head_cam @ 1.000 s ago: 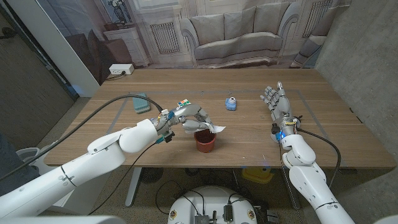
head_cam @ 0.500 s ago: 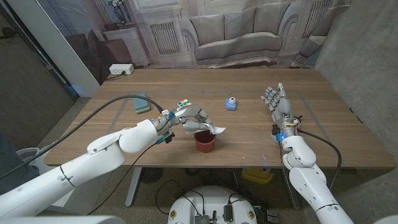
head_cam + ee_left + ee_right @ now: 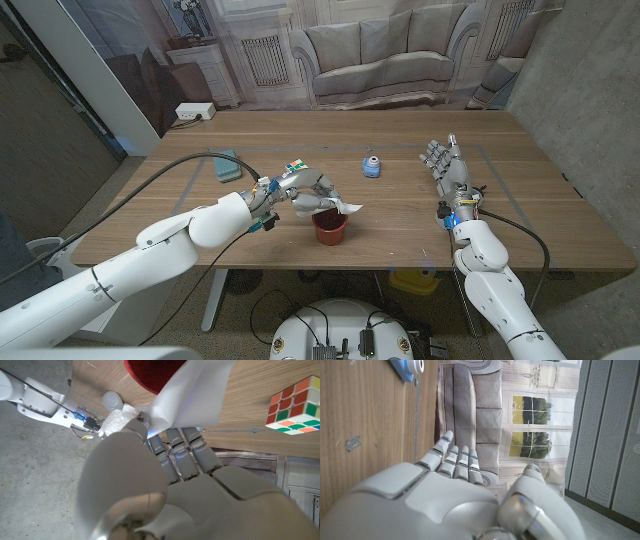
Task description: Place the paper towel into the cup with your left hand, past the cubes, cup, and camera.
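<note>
Wooden table (image 3: 400,225), front middle: dark red cup (image 3: 330,228). Left hand (image 3: 305,190) just behind the cup, fingers pinching a white paper towel (image 3: 344,206) that hangs over the cup's rim; towel (image 3: 185,395) and cup (image 3: 150,372) also seen from the left wrist. Rubik's cube (image 3: 294,168) just behind the left hand. Small blue camera (image 3: 371,165) mid-table. Teal pad (image 3: 225,165) at left. Right hand (image 3: 446,165) at right side of table, fingers apart, holding nothing.
</note>
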You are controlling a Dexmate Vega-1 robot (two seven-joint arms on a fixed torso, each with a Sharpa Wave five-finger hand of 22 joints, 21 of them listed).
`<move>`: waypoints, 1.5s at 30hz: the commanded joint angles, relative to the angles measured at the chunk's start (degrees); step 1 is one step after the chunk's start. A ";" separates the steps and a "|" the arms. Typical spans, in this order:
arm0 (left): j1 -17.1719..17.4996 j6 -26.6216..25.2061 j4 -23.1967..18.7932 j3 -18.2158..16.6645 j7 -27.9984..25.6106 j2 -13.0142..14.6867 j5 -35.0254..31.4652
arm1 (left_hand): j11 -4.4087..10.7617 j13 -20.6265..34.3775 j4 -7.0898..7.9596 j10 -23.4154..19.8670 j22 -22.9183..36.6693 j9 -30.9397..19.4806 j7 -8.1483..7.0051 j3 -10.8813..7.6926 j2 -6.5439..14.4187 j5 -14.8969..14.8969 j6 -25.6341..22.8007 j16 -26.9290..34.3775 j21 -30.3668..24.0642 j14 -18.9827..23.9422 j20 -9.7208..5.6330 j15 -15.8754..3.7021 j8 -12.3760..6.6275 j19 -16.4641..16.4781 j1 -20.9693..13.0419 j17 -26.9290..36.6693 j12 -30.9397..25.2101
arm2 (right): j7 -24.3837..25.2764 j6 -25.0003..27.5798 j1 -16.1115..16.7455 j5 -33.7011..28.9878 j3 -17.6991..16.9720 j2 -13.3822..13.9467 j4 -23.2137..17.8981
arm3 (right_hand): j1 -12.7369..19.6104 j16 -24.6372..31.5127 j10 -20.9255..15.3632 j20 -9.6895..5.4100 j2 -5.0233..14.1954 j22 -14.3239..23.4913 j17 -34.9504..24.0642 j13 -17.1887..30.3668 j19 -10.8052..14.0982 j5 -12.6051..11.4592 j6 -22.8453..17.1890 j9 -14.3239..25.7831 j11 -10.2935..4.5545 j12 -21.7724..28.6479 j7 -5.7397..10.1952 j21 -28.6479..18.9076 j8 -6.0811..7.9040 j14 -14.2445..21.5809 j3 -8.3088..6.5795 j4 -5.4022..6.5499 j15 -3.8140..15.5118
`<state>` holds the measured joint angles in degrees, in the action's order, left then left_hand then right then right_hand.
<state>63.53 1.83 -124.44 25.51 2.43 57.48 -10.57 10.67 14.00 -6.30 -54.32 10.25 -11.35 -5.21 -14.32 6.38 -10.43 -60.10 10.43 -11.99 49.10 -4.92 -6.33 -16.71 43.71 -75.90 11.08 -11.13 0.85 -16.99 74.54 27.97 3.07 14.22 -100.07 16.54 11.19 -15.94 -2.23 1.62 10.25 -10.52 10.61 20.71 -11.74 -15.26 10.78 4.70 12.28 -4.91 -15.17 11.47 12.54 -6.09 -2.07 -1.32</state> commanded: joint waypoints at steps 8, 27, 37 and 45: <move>-0.49 -0.31 -0.38 0.05 1.03 0.64 0.28 | 0.07 0.02 0.56 1.37 0.18 -0.31 -0.06 0.12 -0.63 0.02 1.07 0.10 0.28 -1.58 0.43 -5.75 0.62 -1.38 1.55 0.02 0.34 | 0.15 -0.85 0.20 -0.22 0.07 -0.39 0.23 | -0.05 -0.33 -0.13 -1.94 0.44 0.27 -0.22 0.13 0.57 0.15 -0.27 0.27 0.23 -0.08 -0.20 0.37 -0.12 0.30 0.10 0.11 -0.14; -3.28 -1.89 -1.15 2.46 4.23 -0.42 -0.71 | -0.08 -0.49 1.00 2.82 0.13 -0.51 -0.09 0.53 -0.91 -0.05 2.25 0.02 0.47 -3.88 0.94 -4.72 0.87 -3.01 2.72 -0.01 0.36 | -0.30 -3.03 2.66 0.60 -0.97 -0.86 -0.41 | 0.01 -0.32 -0.19 -1.93 0.51 0.28 -0.21 0.13 0.65 0.15 -0.24 0.26 0.16 -0.06 -0.20 0.55 -0.13 0.36 0.14 0.05 -0.14; -0.76 -3.00 -2.80 1.09 2.46 1.00 -0.83 | -0.04 -0.72 1.00 4.73 0.13 -0.57 -0.19 0.57 -0.94 -0.09 4.00 -0.15 0.81 -6.38 1.55 -4.02 1.49 -5.02 3.04 0.01 0.55 | -0.13 -2.69 3.50 0.27 -1.04 -0.56 -1.86 | 0.01 -0.33 -0.18 -1.91 0.54 0.28 -0.21 0.13 0.70 0.15 -0.27 0.27 0.18 -0.07 -0.20 0.66 -0.12 0.36 0.18 0.02 -0.16; 1.37 -4.71 -4.16 -0.15 1.13 2.15 -0.72 | 0.15 -0.79 0.92 5.70 0.13 -0.60 -0.25 0.58 -1.01 -0.10 5.05 -0.09 0.94 -7.60 2.19 -3.75 1.87 -6.28 3.15 0.00 0.49 | -0.08 -2.51 3.61 0.14 -0.95 -0.55 -2.19 | 0.00 -0.32 -0.24 -1.90 0.57 0.29 -0.21 0.13 0.74 0.16 -0.26 0.26 0.27 -0.05 -0.22 0.75 -0.12 0.38 0.21 0.01 -0.16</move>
<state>62.52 -1.04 -126.94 26.73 5.05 58.32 -11.27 10.65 13.03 -5.59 -49.03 10.26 -11.88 -5.48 -13.60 5.34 -10.43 -55.32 10.43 -11.12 41.92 -2.82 -4.39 -14.93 37.85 -73.06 10.92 -10.75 0.71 -19.69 77.68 28.33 2.13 13.56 -101.60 16.33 11.19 -15.94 -2.55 1.83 10.25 -10.52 10.61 21.03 -11.74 -15.26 10.78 4.70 12.28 -4.91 -14.60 11.47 12.54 -6.10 -2.06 -1.32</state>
